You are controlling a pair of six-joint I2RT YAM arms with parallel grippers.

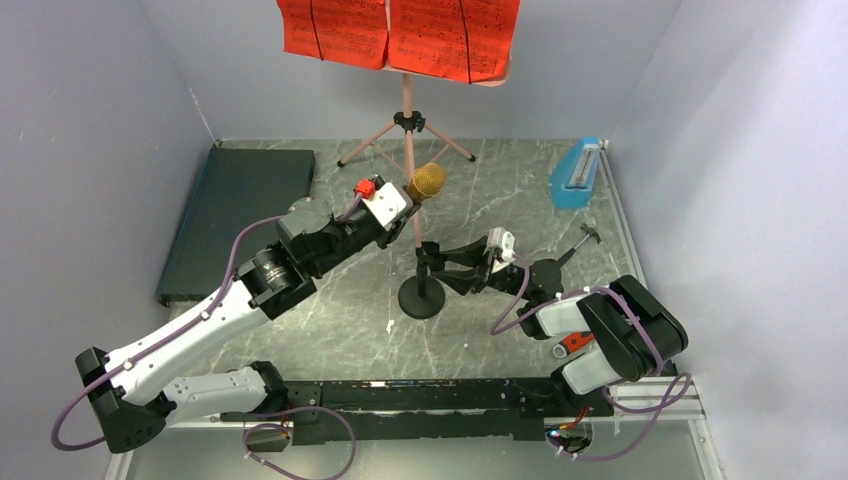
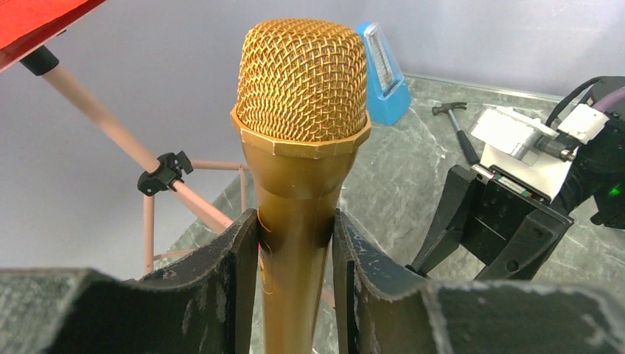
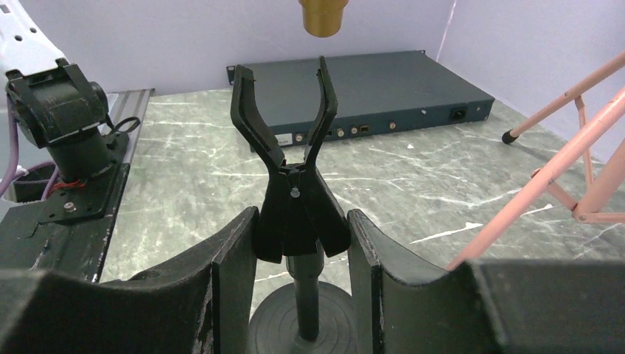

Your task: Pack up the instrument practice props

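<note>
Clamping the gold microphone (image 2: 302,81), left fingers (image 2: 221,280); right fingers (image 3: 228,273) closed on the black stand clip (image 3: 298,206).

The gold microphone (image 1: 426,181) hangs above its black round-base stand (image 1: 421,298); red pages (image 1: 400,35) on the pink tripod (image 1: 407,110); blue metronome (image 1: 577,175) far-right.

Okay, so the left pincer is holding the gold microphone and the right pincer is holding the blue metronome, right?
Not quite. The left pincer does hold the gold microphone, but the right pincer clamps the black stand's clip, as the right wrist view shows; the blue metronome stands untouched.
</note>
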